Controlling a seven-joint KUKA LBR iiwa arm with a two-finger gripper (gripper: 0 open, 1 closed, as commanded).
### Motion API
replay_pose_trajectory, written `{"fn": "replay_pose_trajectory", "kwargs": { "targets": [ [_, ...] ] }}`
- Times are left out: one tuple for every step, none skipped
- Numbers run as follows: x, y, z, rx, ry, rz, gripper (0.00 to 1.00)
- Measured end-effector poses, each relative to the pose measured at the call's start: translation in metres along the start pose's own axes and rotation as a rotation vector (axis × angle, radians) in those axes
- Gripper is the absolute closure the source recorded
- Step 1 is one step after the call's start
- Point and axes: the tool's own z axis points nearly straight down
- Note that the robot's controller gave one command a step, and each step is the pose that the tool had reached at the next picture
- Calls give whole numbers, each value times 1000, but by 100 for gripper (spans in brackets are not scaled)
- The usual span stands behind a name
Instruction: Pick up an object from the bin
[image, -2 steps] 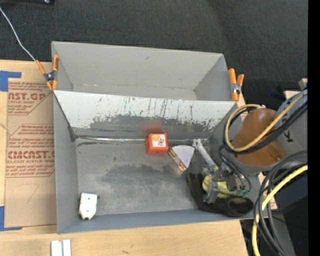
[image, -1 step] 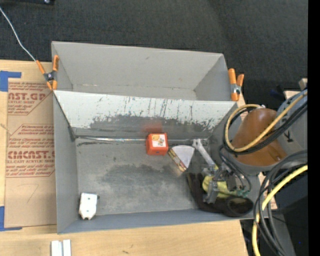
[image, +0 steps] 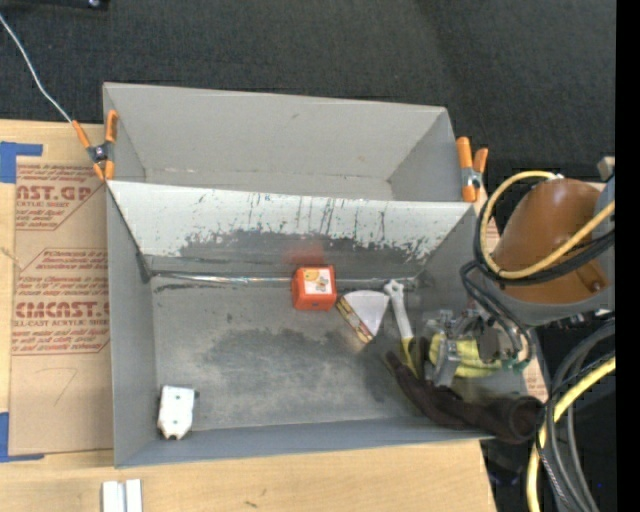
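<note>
My gripper (image: 468, 346) hangs at the bin's right wall, low over the near right corner. Directly under and in front of it lies a dark brown, limp cloth-like thing (image: 452, 402), stretching along the bin's right front edge. Something yellow (image: 433, 354) sits against the gripper's left side; I cannot tell whether it is loose or part of the robot. A slim white tool-like piece (image: 400, 312) lies just left of the gripper. Beside that rests a white and tan wedge-shaped thing (image: 362, 312).
An orange cube with a pale label (image: 313, 288) stands at the middle of the bin's back edge. A small white blocky thing (image: 175, 411) lies alone in the near left corner. The arm with its orange cover and cables crowds the right rim.
</note>
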Motion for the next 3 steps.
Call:
{"fn": "replay_pose_trajectory", "kwargs": {
  "targets": [
    [1, 3, 25, 3, -11, -23, 100],
    [2, 4, -17, -1, 3, -15, 100],
    [1, 4, -91, 0, -4, -16, 100]
  ]
}}
